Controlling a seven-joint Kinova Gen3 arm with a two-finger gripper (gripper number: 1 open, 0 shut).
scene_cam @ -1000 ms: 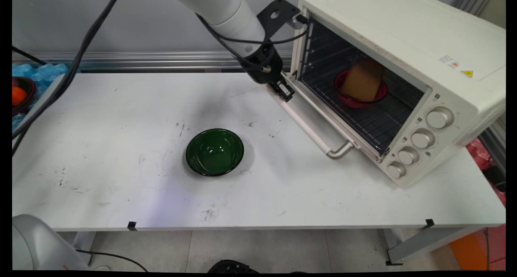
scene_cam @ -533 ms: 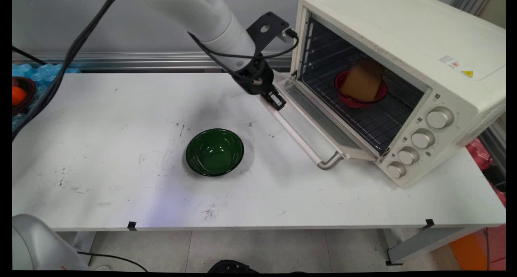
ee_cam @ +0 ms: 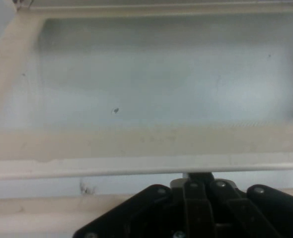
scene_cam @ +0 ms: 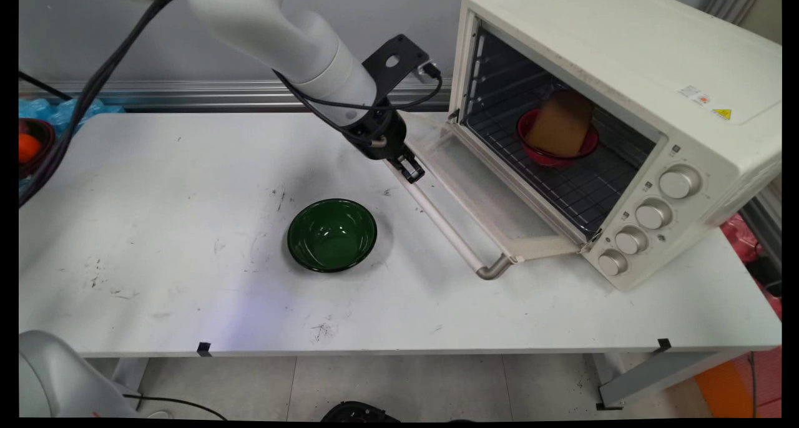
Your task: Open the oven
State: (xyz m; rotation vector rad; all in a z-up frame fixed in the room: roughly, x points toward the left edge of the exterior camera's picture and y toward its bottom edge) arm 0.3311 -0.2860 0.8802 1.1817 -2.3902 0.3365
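A: Where's the gripper (scene_cam: pixel 409 168)?
B: Upper centre, closed and pressing on the oven door's handle (scene_cam: pixel 446 228), near its far end, pushing the oven door (scene_cam: pixel 493 200) further down.
A: What else?
B: Bread (scene_cam: pixel 560 124) in a red bowl (scene_cam: pixel 534 150) inside; green bowl (scene_cam: pixel 332 234) mid-desk (scene_cam: pixel 156 228).

Scuffed white tabletop (scene_cam: pixel 156 278) against a grey wall (scene_cam: pixel 93 35); aluminium rail (scene_cam: pixel 187 94) along its base; pale tiled floor (scene_cam: pixel 406 384) below.
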